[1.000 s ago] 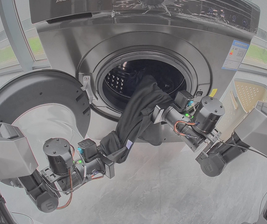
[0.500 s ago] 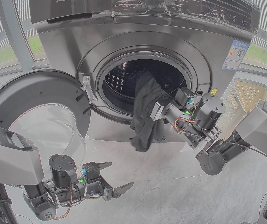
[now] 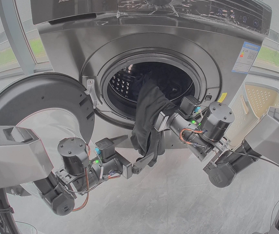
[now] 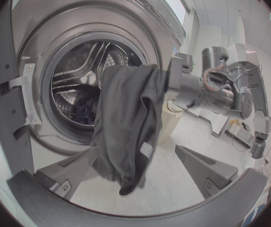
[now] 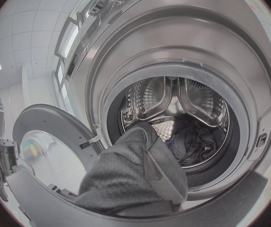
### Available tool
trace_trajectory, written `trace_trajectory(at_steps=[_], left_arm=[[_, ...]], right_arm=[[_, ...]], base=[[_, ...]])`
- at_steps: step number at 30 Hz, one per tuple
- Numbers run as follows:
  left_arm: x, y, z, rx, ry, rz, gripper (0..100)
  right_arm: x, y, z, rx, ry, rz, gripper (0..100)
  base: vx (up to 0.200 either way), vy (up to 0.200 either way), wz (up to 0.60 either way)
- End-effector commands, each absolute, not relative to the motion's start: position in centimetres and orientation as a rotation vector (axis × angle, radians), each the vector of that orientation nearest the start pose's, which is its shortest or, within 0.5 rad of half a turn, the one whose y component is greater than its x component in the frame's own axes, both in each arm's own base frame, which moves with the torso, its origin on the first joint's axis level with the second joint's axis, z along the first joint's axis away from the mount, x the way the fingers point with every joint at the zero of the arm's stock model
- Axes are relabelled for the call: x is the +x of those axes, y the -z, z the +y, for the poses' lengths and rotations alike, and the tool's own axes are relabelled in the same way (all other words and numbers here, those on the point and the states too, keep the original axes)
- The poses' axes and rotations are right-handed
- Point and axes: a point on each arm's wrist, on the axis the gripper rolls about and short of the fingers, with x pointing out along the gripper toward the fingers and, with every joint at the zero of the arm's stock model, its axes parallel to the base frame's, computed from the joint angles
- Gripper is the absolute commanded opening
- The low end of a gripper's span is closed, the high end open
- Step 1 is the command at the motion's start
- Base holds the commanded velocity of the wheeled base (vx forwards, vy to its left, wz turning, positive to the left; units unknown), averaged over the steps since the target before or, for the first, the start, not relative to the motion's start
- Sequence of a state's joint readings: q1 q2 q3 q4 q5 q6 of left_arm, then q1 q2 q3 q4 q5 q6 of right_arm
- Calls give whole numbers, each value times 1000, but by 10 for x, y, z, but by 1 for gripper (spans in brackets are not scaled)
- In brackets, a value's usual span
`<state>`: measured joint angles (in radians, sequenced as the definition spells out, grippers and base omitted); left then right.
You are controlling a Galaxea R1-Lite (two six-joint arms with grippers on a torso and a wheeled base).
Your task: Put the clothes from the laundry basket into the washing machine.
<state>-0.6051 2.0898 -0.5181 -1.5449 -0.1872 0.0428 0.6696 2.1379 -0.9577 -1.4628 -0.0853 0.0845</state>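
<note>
The right gripper (image 3: 155, 118) is clamping a black garment (image 3: 146, 106) at the washing machine (image 3: 77, 49) opening; the left gripper (image 3: 139, 147) is hovering, fingers apart, around its lower end

head camera looks down at the washing machine (image 3: 64, 49); both wrist cameras face its open drum (image 5: 173, 95) closely.

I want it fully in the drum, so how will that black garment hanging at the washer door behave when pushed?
Probably floppy: the black garment sags in loose folds off the right gripper, so a push likely just bunches it. It seems light, hanging from one support. Its tail dangles below the mouth of the drum and may catch on the rim.
</note>
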Motion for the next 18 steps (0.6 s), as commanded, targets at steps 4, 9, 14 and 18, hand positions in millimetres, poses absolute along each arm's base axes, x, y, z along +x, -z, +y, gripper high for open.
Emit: trace_trajectory(at_steps=[4, 9, 14, 18], left_arm=[[304, -64, -215, 36, 780, -32, 100], [328, -59, -227, 37, 740, -83, 100], [343, -60, -227, 32, 700, -104, 100], [349, -58, -228, 30, 684, -110, 100]], right_arm=[[302, -148, 253, 187, -624, -232, 0], [296, -147, 260, 190, -645, -227, 0], [290, -151, 264, 198, -656, -232, 0], [287, -152, 267, 199, -668, -231, 0]], base=[[0, 0, 0], [0, 0, 0], [0, 0, 0], [0, 0, 0]])
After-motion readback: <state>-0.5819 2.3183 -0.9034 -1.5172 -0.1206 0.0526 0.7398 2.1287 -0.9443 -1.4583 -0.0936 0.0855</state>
